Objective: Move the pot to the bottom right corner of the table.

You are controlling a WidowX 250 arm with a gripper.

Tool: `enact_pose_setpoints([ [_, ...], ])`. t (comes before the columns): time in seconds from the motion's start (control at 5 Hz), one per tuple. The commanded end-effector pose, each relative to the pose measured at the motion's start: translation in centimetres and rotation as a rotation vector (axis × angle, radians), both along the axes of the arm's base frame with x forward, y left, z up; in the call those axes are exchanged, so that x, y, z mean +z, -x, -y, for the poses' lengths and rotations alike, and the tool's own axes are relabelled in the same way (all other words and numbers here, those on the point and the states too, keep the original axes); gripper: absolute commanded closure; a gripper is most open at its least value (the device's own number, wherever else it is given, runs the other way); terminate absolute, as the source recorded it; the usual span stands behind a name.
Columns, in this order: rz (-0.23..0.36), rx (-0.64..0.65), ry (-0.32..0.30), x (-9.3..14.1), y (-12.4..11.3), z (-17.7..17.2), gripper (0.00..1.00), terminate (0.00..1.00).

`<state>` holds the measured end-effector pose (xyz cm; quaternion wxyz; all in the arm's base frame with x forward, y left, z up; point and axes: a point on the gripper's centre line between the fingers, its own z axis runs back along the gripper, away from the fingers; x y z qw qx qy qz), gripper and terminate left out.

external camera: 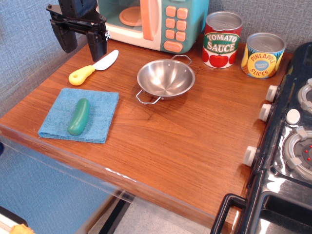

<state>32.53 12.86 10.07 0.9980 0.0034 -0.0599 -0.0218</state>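
The pot (165, 78) is a shallow shiny steel bowl-shaped pan with two thin wire loop handles. It stands upright and empty on the reddish-brown wood table (180, 141), toward the back middle. My gripper (83, 46) is black and hangs at the back left, above the table and well to the left of the pot. Its two fingers point down with a clear gap between them and hold nothing.
A toy knife (92, 68) with a yellow handle lies under the gripper. A green pickle (79, 116) lies on a blue cloth (97, 122) at front left. A toy microwave (156, 22), tomato sauce can (222, 39) and pineapple can (263, 54) line the back. A black toy stove (287, 146) borders the right.
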Motion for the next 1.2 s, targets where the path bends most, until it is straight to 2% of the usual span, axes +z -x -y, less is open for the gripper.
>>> enact_pose_setpoints([
  [0.0, 0.0, 0.0, 0.0, 0.0, 0.0, 0.0, 0.0, 0.0],
  [0.6, -0.028, -0.007, 0.057, -3.9, -5.8, 5.0, 0.0, 0.0],
  [0.8, -0.036, -0.005, 0.057, -5.2, -7.7, 6.4, 0.0, 0.0],
  [1.0, -0.052, 0.006, 0.031, -6.6, -8.5, 6.5, 0.0, 0.0],
])
